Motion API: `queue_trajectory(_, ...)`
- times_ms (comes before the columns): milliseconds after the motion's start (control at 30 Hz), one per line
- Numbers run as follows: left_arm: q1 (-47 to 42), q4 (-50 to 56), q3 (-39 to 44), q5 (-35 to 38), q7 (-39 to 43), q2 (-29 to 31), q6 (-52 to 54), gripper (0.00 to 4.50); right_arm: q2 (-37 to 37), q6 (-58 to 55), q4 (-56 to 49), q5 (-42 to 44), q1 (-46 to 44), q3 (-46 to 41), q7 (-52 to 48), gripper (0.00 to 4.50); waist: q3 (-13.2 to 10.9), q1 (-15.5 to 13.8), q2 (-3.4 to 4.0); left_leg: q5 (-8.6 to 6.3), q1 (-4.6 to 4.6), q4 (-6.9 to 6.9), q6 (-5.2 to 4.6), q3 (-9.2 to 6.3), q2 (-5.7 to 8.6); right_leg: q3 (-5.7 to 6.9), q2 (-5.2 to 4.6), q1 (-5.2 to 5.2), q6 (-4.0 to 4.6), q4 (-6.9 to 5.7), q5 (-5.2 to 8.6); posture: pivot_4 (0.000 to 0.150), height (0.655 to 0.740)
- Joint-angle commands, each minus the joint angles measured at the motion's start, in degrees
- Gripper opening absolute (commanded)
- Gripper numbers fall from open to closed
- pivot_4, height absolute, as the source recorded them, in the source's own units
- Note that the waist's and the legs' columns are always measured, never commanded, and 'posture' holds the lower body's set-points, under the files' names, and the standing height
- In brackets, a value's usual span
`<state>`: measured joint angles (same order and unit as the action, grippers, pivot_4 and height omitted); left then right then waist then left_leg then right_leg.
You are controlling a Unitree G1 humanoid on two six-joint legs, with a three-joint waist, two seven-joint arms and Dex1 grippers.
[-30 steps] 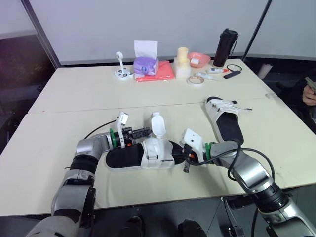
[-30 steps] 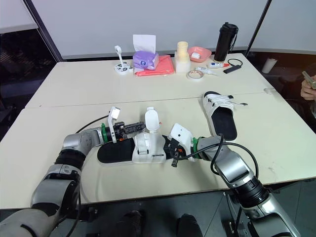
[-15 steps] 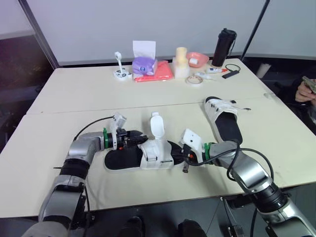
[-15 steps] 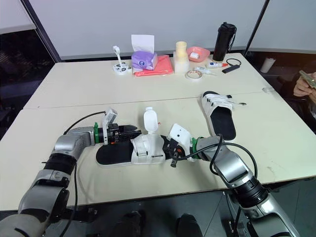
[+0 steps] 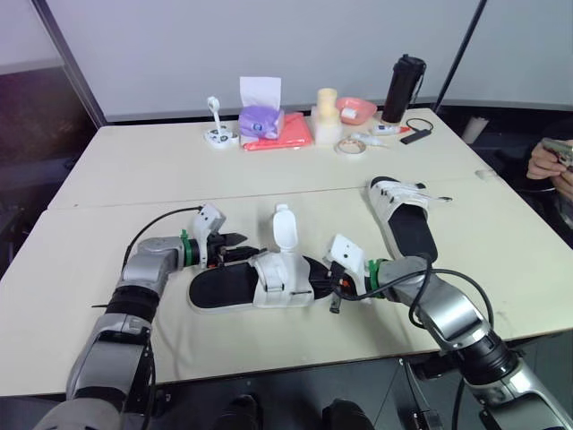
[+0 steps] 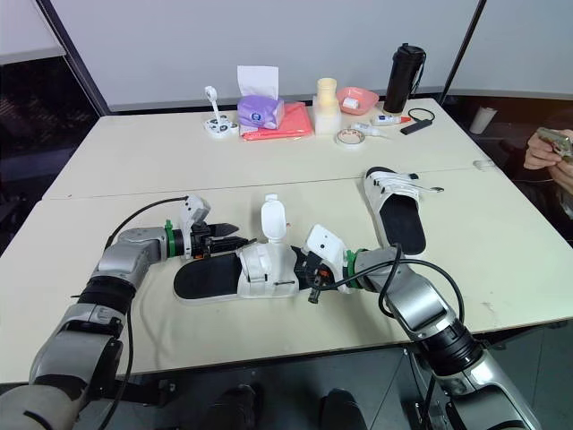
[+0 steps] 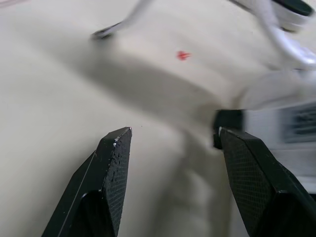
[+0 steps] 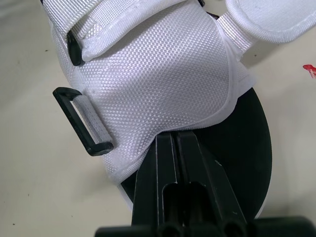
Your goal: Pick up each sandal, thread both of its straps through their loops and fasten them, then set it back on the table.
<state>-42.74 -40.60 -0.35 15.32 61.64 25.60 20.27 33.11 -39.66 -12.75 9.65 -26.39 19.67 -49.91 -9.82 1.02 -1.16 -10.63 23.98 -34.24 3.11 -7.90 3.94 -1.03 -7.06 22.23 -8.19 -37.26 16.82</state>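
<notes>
Near sandal: lies flat at the front of the table; one strap stands up unthreaded, and its loop is free.
Right gripper: fingers together at the upper's edge, over the sole; probably steadying it.
Left gripper: fingers apart, empty, just beside the sole's open end; placed to reach the strap.
Far sandal: well apart, to the right.
Surroundings: bottle and tissue box at the far edge; neither obstructs.

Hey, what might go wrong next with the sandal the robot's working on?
The right gripper has at most a thin hold on the upper's edge of the near sandal, so it might slip or pivot when lifted. The left gripper is open beside it, holding nothing; the loose upright strap may flop away before it gets grasped.
</notes>
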Motion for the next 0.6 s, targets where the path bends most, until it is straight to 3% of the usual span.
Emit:
queue_trajectory(33,-4.5,1.1,5.9,5.5,-1.0,0.1,4.9,2.92,-0.2,-0.8,1.7,-1.1,0.3,1.8,-0.1,0.00,0.0,0.0,-0.01,0.00,0.00,0.00,0.00,0.00,0.00,0.00,0.01,-0.01,0.00,0.00,0.00,0.150,0.7400)
queue_trajectory(300,-6.8,9.6,11.3,16.8,-2.1,-3.2,24.1,2.92,-0.3,-0.4,2.2,-1.2,0.1,1.9,-0.1,0.00,0.0,0.3,0.00,0.00,-0.01,-0.01,0.00,0.00,0.00,0.00,0.01,-0.01,-0.02,-0.05,0.01,0.150,0.7400)
queue_trajectory(600,-4.2,11.0,5.0,14.3,-1.0,-5.1,26.1,2.92,-0.3,-0.6,2.2,-1.1,0.1,1.6,0.1,0.00,0.0,0.2,0.00,0.00,-0.03,-0.01,0.00,0.02,-0.01,-0.03,0.02,-0.01,-0.01,-0.07,0.01,0.150,0.7400)
